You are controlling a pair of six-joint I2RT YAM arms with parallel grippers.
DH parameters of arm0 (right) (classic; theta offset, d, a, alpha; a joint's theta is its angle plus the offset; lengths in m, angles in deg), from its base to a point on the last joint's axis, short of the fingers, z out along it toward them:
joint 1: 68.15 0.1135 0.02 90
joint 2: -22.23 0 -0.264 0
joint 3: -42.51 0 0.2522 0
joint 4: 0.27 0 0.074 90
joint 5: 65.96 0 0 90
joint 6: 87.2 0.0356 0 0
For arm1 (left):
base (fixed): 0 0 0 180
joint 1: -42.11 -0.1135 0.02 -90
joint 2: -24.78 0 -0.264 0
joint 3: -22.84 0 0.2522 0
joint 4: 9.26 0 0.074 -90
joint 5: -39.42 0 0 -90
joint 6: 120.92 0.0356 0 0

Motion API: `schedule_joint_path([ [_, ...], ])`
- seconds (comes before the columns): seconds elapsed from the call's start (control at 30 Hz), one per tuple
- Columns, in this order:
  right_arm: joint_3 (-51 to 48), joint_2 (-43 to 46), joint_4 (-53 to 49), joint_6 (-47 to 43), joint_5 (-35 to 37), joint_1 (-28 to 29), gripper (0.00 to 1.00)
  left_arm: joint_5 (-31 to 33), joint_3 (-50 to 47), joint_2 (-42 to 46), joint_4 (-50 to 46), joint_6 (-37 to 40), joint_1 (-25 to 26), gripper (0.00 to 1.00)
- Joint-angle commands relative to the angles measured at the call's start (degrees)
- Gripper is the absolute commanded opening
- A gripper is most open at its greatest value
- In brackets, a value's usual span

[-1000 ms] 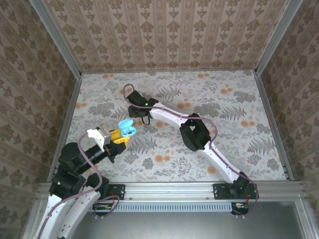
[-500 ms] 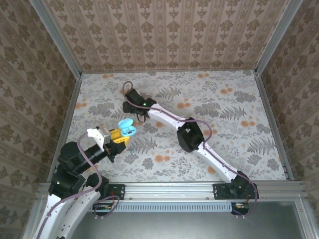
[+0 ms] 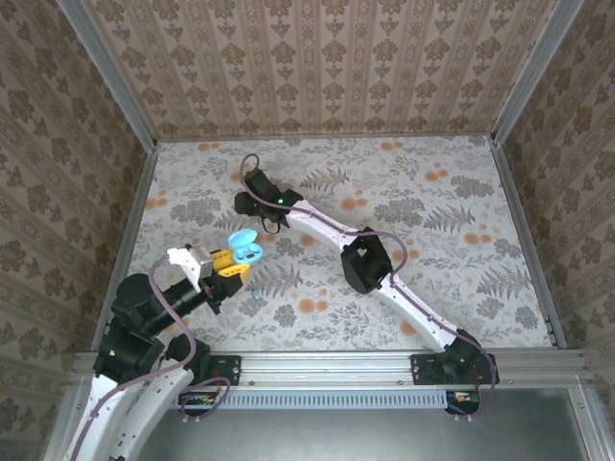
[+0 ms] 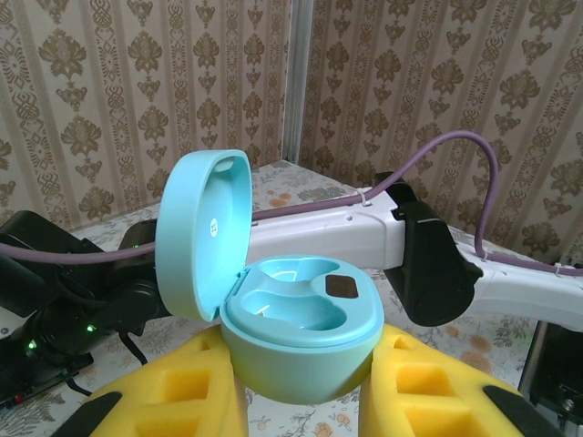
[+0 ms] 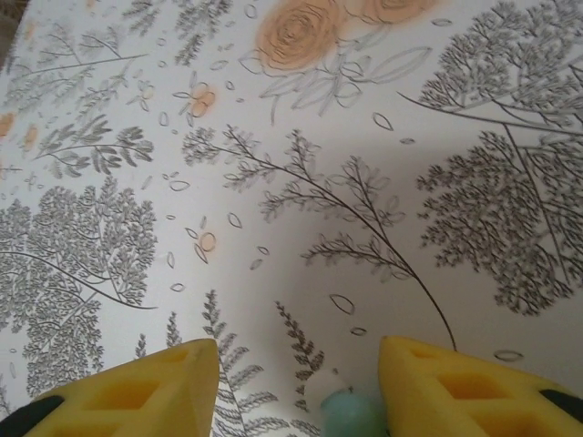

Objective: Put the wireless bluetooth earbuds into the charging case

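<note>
Right gripper is edging far-left, jaws wide astride a teal earbud awaiting a pinch; left gripper is clamping the open charging case.

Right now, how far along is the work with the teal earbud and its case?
Done: the teal case is open and clamped in the left gripper; both wells look empty. In hand: the right gripper hangs open over the table, a teal earbud between its fingers, not yet gripped. Left: grasp that bud, carry it over and seat it in a well.
</note>
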Motion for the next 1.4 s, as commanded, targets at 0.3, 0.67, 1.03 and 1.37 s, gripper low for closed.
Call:
schedule_joint_path([
  [0.3, 0.81, -2.11, -3.78, -2.99, -0.69, 2.02, 0.28, -0.67, 1.35, 1.23, 0.33, -1.34, -0.22, 0.23],
  [0.67, -6.28, 3.05, -7.03, -6.94, 1.39, 3.54, 0.18, -0.68, 1.35, 1.19, 0.31, -1.57, -0.24, 0.23],
  [1.03, -25.61, 17.66, -4.64, -7.78, 0.65, 1.86, 0.12, -0.55, 1.71, 1.17, 0.31, -1.59, -0.23, 0.23],
  [1.37, -62.72, 40.78, 3.65, -7.61, -1.95, 0.33, 0.13, -1.24, 1.0, -0.37, 2.24, -1.78, -0.23, 0.23],
])
